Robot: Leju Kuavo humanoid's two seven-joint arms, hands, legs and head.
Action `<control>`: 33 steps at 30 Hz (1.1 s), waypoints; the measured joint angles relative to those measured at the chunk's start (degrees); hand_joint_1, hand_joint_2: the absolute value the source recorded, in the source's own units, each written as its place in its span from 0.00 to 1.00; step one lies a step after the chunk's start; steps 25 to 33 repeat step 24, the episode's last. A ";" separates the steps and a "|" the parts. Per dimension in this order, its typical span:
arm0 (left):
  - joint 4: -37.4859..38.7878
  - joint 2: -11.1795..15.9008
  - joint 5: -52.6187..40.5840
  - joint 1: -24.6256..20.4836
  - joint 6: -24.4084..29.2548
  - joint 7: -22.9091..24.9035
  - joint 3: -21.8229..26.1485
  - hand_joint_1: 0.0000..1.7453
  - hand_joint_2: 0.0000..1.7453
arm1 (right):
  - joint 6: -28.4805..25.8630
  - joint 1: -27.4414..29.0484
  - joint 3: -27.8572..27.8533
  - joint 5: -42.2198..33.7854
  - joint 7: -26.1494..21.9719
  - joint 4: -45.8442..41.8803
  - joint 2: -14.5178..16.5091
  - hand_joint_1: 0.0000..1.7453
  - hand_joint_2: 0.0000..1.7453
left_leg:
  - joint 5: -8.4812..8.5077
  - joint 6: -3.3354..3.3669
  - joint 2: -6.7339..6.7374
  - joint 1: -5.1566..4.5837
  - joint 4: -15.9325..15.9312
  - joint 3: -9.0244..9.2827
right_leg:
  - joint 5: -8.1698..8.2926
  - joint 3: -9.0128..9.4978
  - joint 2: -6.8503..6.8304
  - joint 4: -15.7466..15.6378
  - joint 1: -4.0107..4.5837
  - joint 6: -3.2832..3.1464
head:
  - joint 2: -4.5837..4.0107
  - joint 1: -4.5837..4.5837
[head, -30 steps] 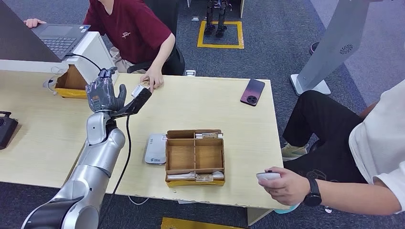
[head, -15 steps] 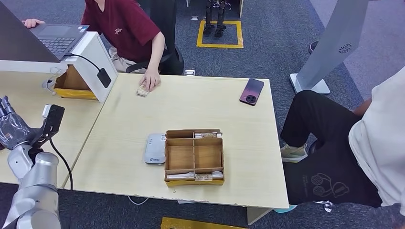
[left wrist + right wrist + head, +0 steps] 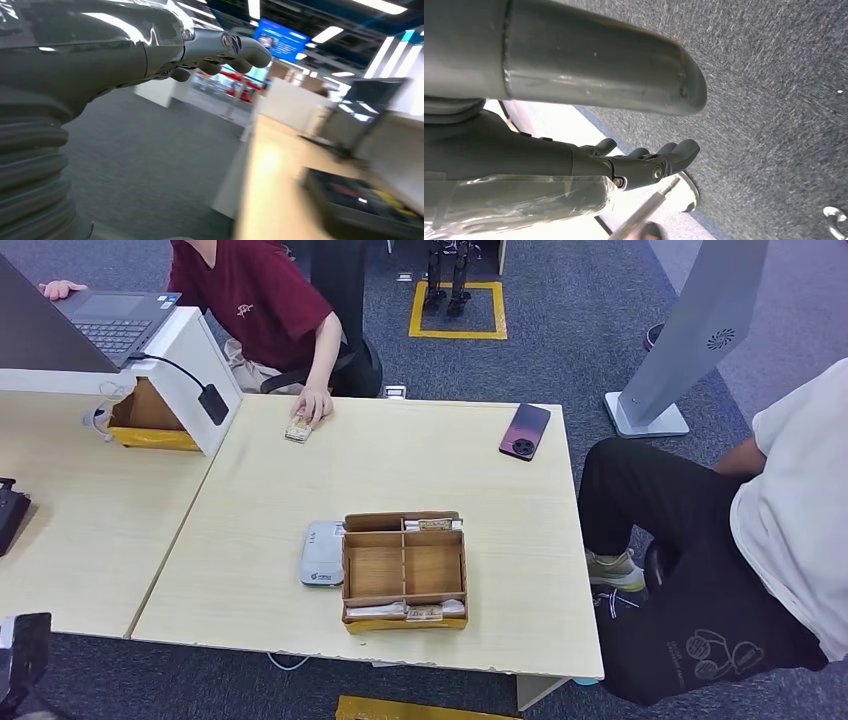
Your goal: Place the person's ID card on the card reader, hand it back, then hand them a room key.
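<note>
The ID card (image 3: 298, 430) lies on the table at its far edge, under the fingertips of the seated person's hand (image 3: 316, 405). The white card reader (image 3: 322, 553) sits mid-table, touching the left side of the wooden box (image 3: 405, 570). Key cards (image 3: 410, 611) lie in the box's front slot, and more stand in its back slot (image 3: 432, 525). My left hand (image 3: 150, 45) is off the table's side, over the carpet, fingers stretched out and empty; the picture is blurred. My right hand (image 3: 634, 165) hangs over the floor, fingers loosely apart, holding nothing.
A dark phone (image 3: 527, 430) lies at the table's far right. A laptop (image 3: 110, 320) on a white stand and a cardboard box (image 3: 150, 415) occupy the left desk. A person in a white shirt and black trousers (image 3: 700, 540) sits close to the table's right edge.
My left arm has dropped from beside the seated person's hand, down past the table's left front edge. The card now lies on the table under that person's hand. The person at right drew back.
</note>
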 joint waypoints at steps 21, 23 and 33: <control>22.52 -14.43 -7.63 8.21 -1.37 47.47 13.10 0.00 0.75 | 11.53 -0.23 -3.34 -5.45 -1.07 0.44 0.61 0.00 0.25 | 0.01 0.12 -0.52 -0.11 0.04 0.11 | -0.02 0.30 -0.64 -0.09 -0.10 0.08 | 0.00 0.14; 23.71 -14.47 -5.48 8.41 -2.44 47.07 11.65 0.00 0.25 | 12.36 -0.16 -3.15 -7.86 -1.08 0.44 0.61 0.00 0.00 | 0.01 0.12 -0.51 -0.09 0.04 0.12 | -0.02 0.30 -0.63 -0.08 -0.09 0.08 | 0.00 0.14; 23.98 -14.48 -4.94 8.46 -2.72 46.97 11.27 0.00 0.00 | 12.54 -0.15 -3.08 -8.47 -1.08 0.44 0.61 0.00 0.00 | 0.01 0.12 -0.51 -0.09 0.03 0.12 | -0.02 0.30 -0.63 -0.08 -0.08 0.08 | 0.00 0.13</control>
